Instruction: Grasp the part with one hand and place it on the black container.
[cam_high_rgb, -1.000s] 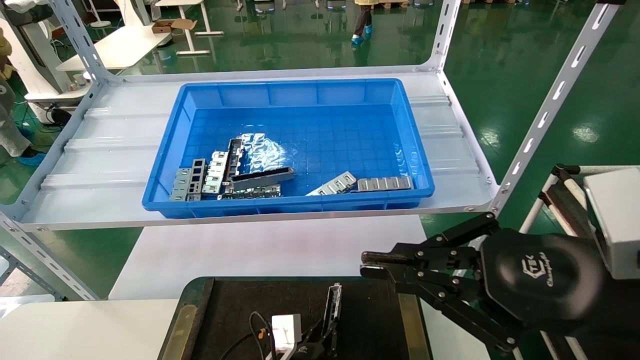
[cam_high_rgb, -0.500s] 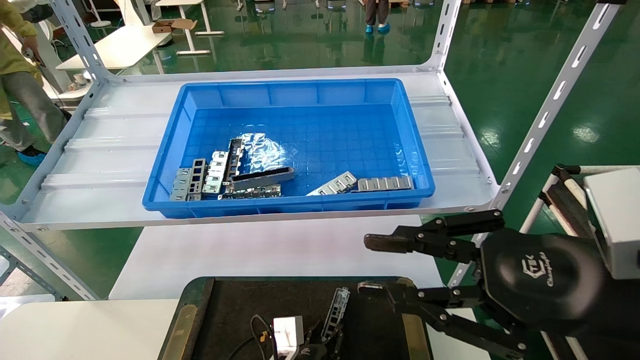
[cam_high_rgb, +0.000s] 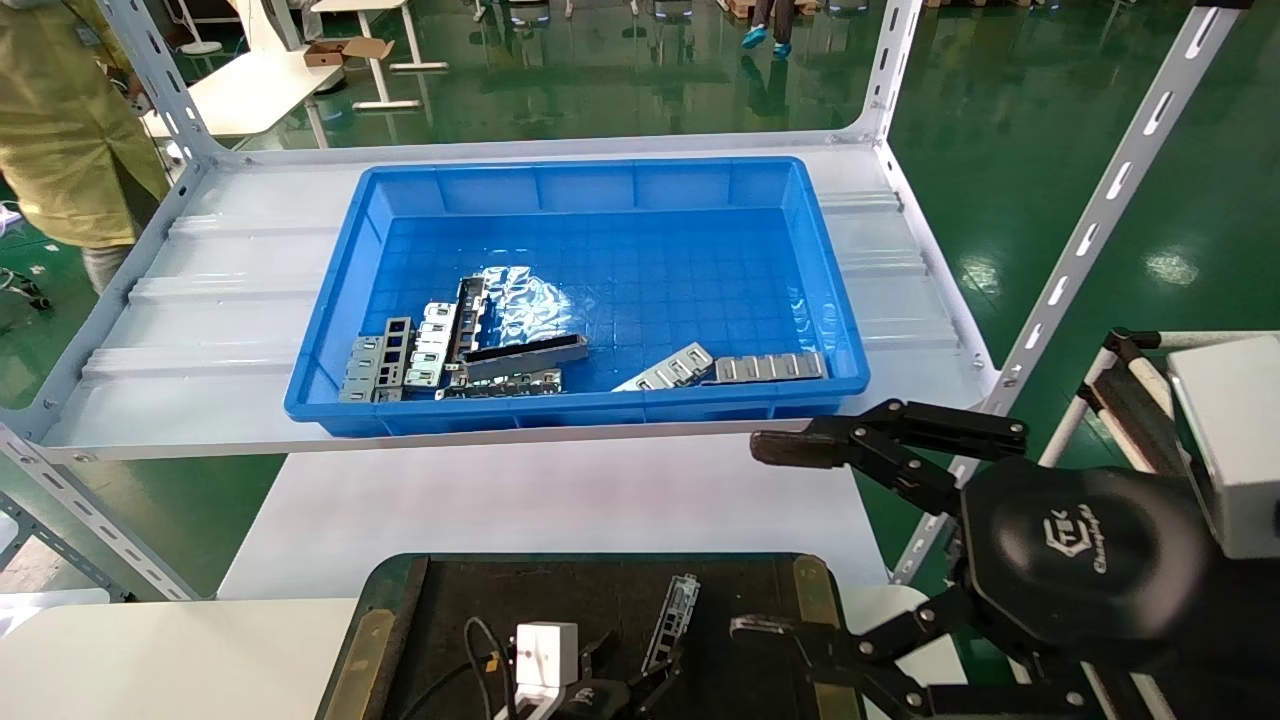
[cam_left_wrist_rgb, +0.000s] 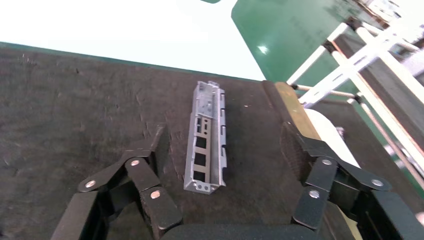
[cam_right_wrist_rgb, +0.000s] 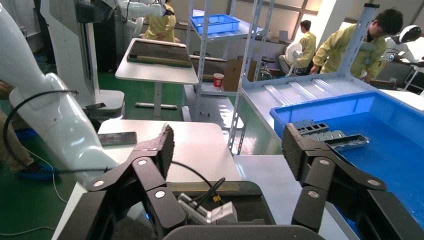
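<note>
The part (cam_high_rgb: 672, 622), a slim grey channel strip with rectangular cutouts, lies flat on the black container (cam_high_rgb: 470, 600) near its right half. In the left wrist view the part (cam_left_wrist_rgb: 206, 137) lies on the container's mat (cam_left_wrist_rgb: 75, 100) between the fingers, touching neither. My left gripper (cam_high_rgb: 630, 686) is open just above the mat at the bottom edge of the head view; the wrist view (cam_left_wrist_rgb: 226, 147) shows its jaws wide apart. My right gripper (cam_high_rgb: 765, 538) is open wide and empty, over the container's right edge; it also shows in the right wrist view (cam_right_wrist_rgb: 230, 145).
A blue bin (cam_high_rgb: 600, 172) with several metal plates and bars (cam_high_rgb: 480, 350) stands on the white rack shelf (cam_high_rgb: 200, 330) behind the container; the bin also shows in the right wrist view (cam_right_wrist_rgb: 350, 107). A slanted rack post (cam_high_rgb: 1100, 220) stands at the right. A white table (cam_high_rgb: 520, 500) lies under the shelf.
The right gripper has opened from shut to wide apart. The part has gone from standing on edge in the left gripper to lying flat on the mat. The left wrist has shifted slightly left.
</note>
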